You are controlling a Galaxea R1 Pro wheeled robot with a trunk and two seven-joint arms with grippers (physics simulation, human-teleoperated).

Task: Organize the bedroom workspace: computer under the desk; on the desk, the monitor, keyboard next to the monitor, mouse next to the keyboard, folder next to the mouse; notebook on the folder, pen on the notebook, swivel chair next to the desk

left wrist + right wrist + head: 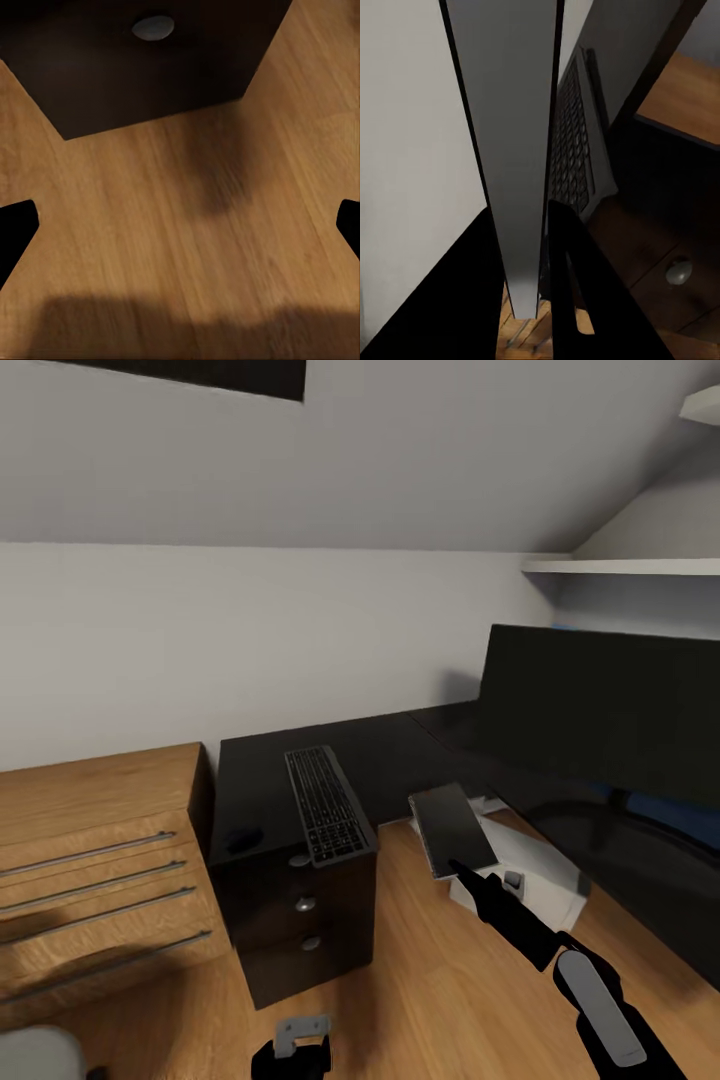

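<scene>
Right gripper [462, 872], fingers clamped on the notebook's [452, 827] near edge, holds it above the floor [420, 970] between the desk's [400, 755] wings. Slippage is unlikely, given the deep grip. Left gripper [180, 225] hangs spread apart. Keyboard [322, 803] and mouse [241, 839] lie on the desk under a sloped ceiling.

— What does the left wrist camera look down on?
— Wood floor [187, 247], mostly, with a soft shadow across the planks.
— And the dark block?
— A black drawer front [150, 67] of the counter, carrying a round silver knob [154, 28].
— The left gripper [180, 221]?
— Its jaws stand wide apart (only black tips at the edges), nothing between them.
</scene>
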